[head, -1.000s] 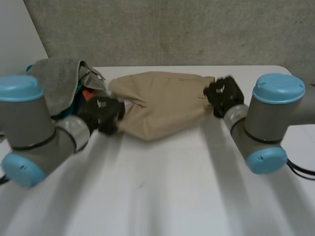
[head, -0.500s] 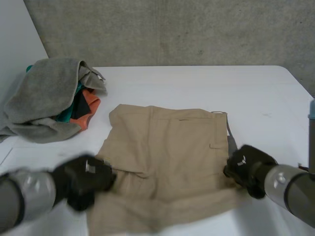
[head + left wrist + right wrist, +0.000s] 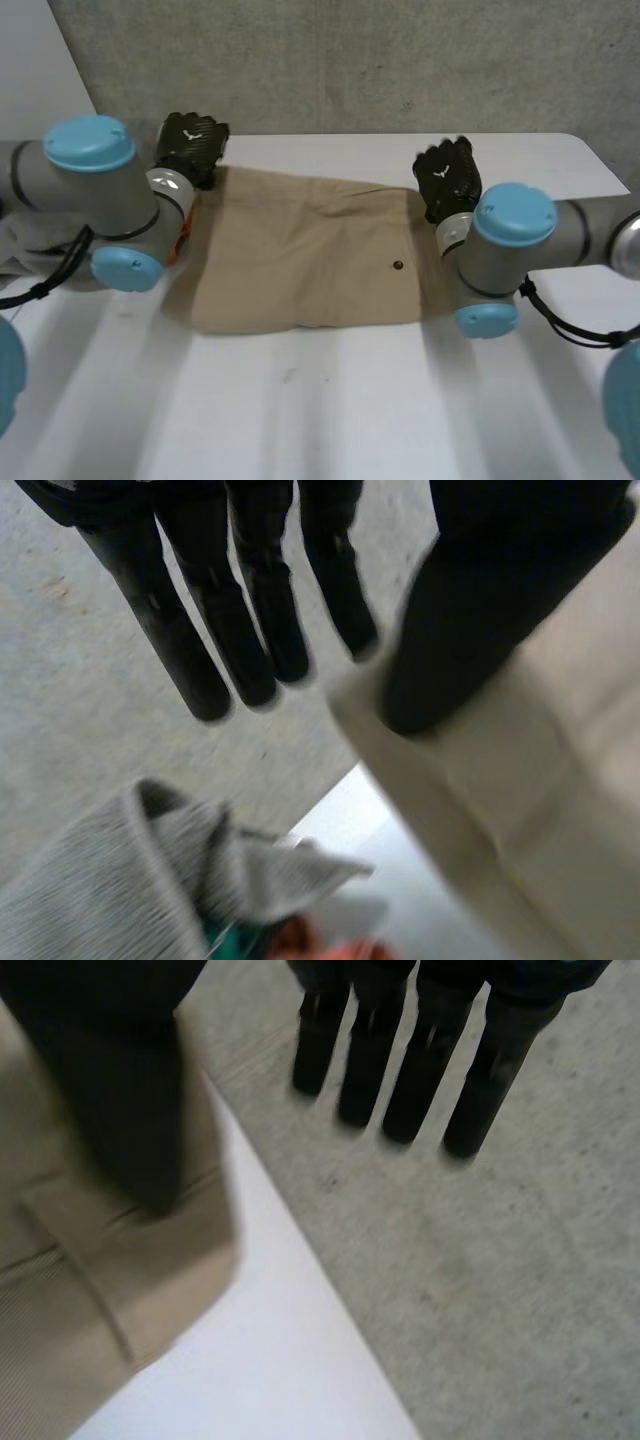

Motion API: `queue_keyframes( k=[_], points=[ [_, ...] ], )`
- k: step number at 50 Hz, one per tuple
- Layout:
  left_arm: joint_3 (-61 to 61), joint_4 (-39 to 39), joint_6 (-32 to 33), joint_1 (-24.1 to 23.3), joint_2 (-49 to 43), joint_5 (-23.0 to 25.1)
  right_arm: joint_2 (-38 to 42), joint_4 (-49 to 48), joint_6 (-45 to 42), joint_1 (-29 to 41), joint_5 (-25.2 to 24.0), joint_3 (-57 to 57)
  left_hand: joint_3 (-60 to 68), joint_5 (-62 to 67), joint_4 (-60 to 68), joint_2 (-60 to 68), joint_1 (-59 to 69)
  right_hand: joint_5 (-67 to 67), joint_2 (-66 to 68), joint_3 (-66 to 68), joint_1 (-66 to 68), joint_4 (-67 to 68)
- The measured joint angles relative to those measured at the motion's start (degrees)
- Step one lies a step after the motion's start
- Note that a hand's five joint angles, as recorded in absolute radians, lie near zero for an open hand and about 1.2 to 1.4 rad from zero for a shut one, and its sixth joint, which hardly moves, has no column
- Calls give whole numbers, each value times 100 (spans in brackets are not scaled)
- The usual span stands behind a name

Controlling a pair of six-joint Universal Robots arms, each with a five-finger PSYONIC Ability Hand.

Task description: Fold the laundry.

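Beige shorts (image 3: 300, 250) lie folded flat across the middle of the white table (image 3: 350, 410), a small dark button showing on top. My left hand (image 3: 190, 145) is at the far left corner of the shorts. In the left wrist view its fingers (image 3: 250, 620) are straight and spread, with the thumb resting over the cloth edge (image 3: 520, 810). My right hand (image 3: 448, 172) is at the far right corner. Its fingers (image 3: 420, 1050) are straight and stand apart from the thumb, which lies over the corner of the shorts (image 3: 90, 1260). Both hands are open.
A pile of other laundry, a grey towel (image 3: 110, 870) over teal and orange pieces, sits at the table's far left, mostly behind my left arm (image 3: 90, 190). A concrete wall (image 3: 350, 60) rises just beyond the far table edge, close to both hands.
Both hands went from the near edge of the shorts to the far edge. The shorts now lie folded over. Both hands' fingers have opened.
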Motion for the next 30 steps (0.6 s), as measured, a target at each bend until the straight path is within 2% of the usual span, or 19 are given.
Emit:
queue_keyframes(
  k=[1, 2, 4, 6, 10, 17, 20, 21, 24, 30],
  points=[
    [67, 50, -138, -17, -81, 99, 94, -211, -4, 14, -1, -44, 0, 0, 0, 0, 0, -841, -719, -719, -656, -842],
    [111, 94, -294, -40, -143, 207, 159, -405, -4, 25, -5, -64, -2021, -2174, -2196, -2157, -2456, -1385, -1306, -1359, -1024, -1438],
    [99, 132, -547, -82, -171, 372, 204, -728, 10, 37, -18, -43, -3229, -3341, -3407, -3247, -3338, -1702, -1571, -1706, -1120, -1809],
    [11, 145, -697, -112, -112, 463, 132, -853, 43, 36, -25, 37, -3450, -3549, -3626, -3464, -3354, -1702, -1572, -1729, -1121, -1855],
    [-587, 199, -877, -111, 384, 537, -569, -693, 348, -24, -94, 576, -3471, -3549, -3647, -3506, -3354, -1700, -1574, -1729, -1120, -1859],
    [-2171, 495, -962, 86, 1658, 612, -2047, 1459, 1336, -392, -918, 1643, -3471, -3549, -3647, -3507, -3354, -1702, -1572, -1729, -1120, -1859],
    [-2703, 578, -1022, 142, 2041, 732, -2237, 2016, 1518, -510, -1145, 1829, -3470, -3549, -3647, -3509, -3354, -1702, -1564, -1723, -1120, -1857],
    [-3002, 605, -1068, 165, 2245, 831, -2381, 2604, 1680, -670, -1391, 2050, -3471, -3549, -3647, -3511, -3354, -1637, -1553, -1648, -1098, -1784],
    [-3450, 598, -1155, 178, 2535, 1029, -2396, 2921, 1737, -827, -1551, 2251, -3471, -3548, -3647, -3512, -3354, -1431, -1330, -1427, -1097, -1574],
    [-3984, 501, -1290, 111, 2837, 1325, -2056, 2597, 1595, -1031, -1630, 2473, -3471, -3549, -3647, -3512, -3353, -1331, -1224, -1354, -1035, -1502]
  ],
)
